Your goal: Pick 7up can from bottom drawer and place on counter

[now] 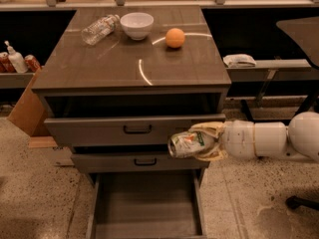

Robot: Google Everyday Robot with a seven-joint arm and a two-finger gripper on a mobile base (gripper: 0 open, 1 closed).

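Note:
My gripper (pixel 199 142) is shut on the 7up can (pixel 188 144), a silvery can with green and red marks, held on its side in the air. It hangs in front of the right ends of the two upper drawers, above the bottom drawer (pixel 147 208), which is pulled out with a bare grey floor. The counter (pixel 129 59) is the glossy brown-grey cabinet top above and behind the can. My white arm (pixel 269 139) reaches in from the right.
On the counter lie a clear plastic bottle (pixel 99 29), a white bowl (pixel 137 25) and an orange (pixel 175 37). The two upper drawers (pixel 132 129) stand partly open. A cardboard box (pixel 25 108) is at the left, a chair base (pixel 299 201) at the right.

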